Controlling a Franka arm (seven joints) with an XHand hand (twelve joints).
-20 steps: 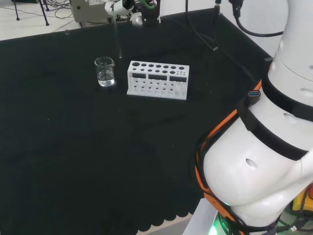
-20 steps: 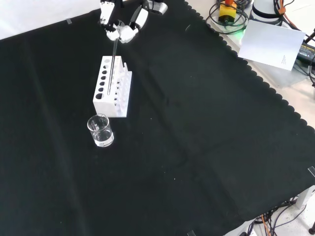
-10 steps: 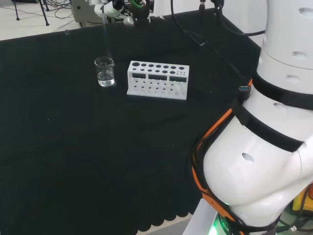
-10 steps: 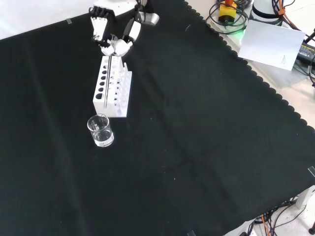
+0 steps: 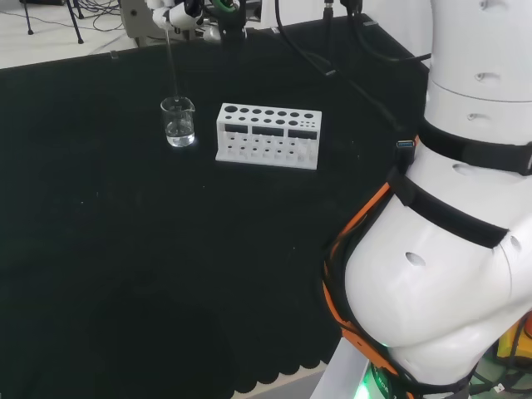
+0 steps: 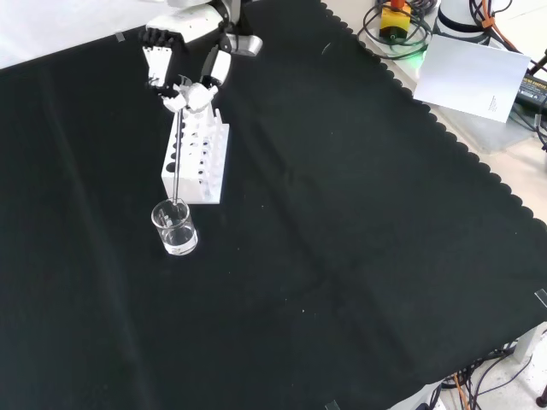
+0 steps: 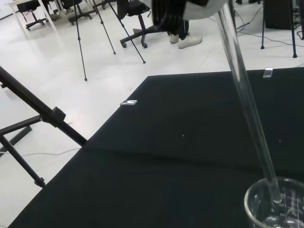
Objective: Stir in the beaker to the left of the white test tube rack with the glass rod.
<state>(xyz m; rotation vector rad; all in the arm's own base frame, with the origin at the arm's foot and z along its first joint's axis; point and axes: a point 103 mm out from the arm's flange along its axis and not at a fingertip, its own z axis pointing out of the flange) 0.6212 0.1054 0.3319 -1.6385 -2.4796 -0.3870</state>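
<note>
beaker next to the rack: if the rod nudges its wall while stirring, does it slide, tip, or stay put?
Likely slides or tips fairly easily: the beaker is small clear glass with only a little liquid at the bottom, so probably light. It stands free on the black cloth, which may drag at its base. The glass rod, pinched in the hand, enters near the rim, giving leverage. Fragile.

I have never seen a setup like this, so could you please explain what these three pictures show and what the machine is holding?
A white robot arm works at a bench under black cloth. It ends in a black and white hand with fingers. One camera looks over the arm from behind, one looks down from the front, one sits at the wrist. On the cloth stand a small glass beaker and a white test tube rack. The hand pinches a glass rod, whose lower end reaches the beaker's mouth.
</note>
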